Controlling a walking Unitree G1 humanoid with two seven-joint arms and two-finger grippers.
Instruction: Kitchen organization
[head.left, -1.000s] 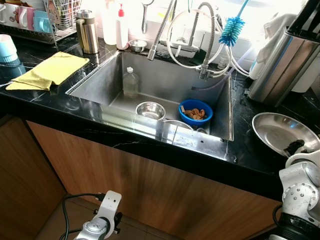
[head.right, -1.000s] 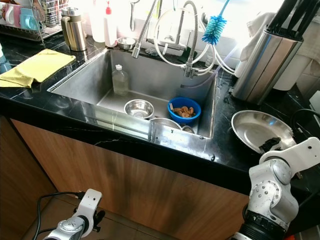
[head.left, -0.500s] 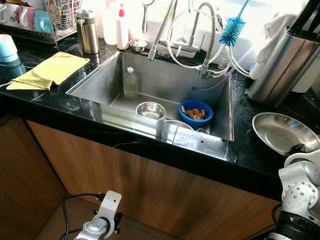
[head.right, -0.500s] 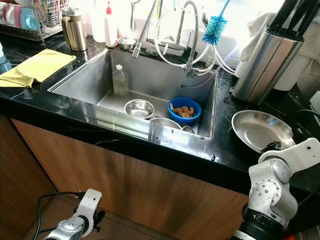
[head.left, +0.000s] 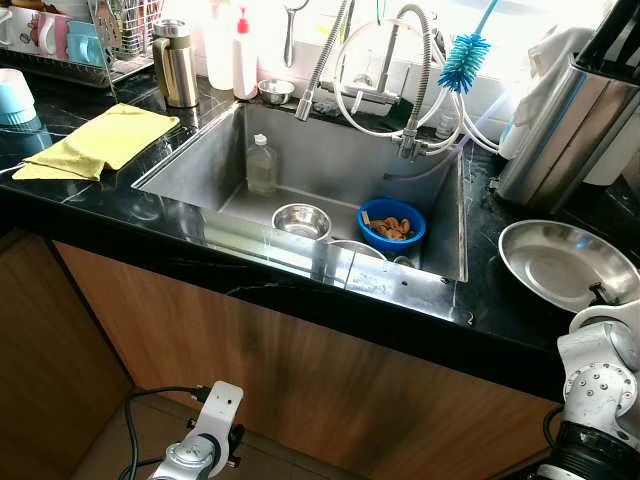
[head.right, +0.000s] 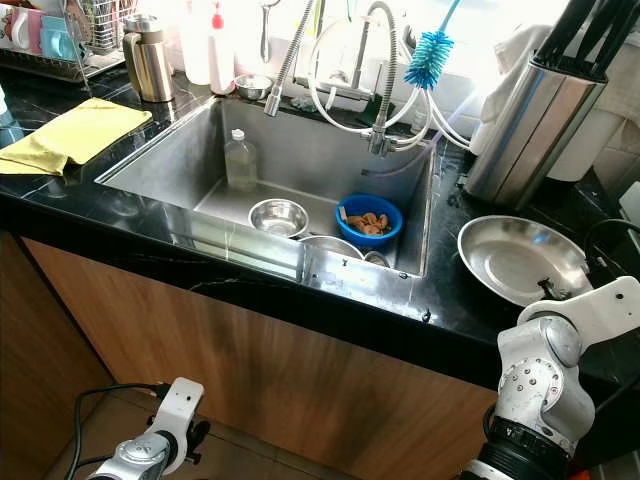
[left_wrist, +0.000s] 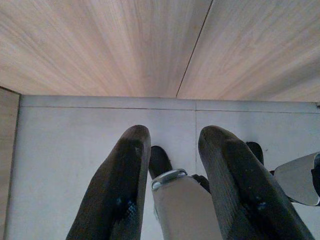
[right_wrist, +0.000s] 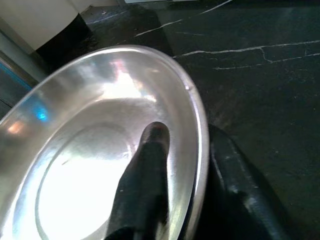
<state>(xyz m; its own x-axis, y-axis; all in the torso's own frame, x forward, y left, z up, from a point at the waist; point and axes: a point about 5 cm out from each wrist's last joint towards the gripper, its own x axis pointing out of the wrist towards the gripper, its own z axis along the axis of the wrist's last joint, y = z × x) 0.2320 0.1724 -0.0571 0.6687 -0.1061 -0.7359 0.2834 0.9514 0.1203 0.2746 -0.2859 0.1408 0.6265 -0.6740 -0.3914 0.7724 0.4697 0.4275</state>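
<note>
Daylight entered from behind the faucet (head.left: 412, 75), overexposing that area. The sink (head.left: 215, 165) walls showed soft reflections; the black tabletop (head.left: 500, 290) carried glare. Head views were sharp. The steel plate (right_wrist: 95, 150) showed bright highlights, slightly blurred.

You face a black marble surface (head.left: 90, 215) with white veins, set over wood-grain cabinet fronts (head.left: 300, 380). Bright daylight pours from the window (head.left: 540, 20) behind the surface. Below the cabinets lies a pale tiled floor (left_wrist: 70, 145).
</note>
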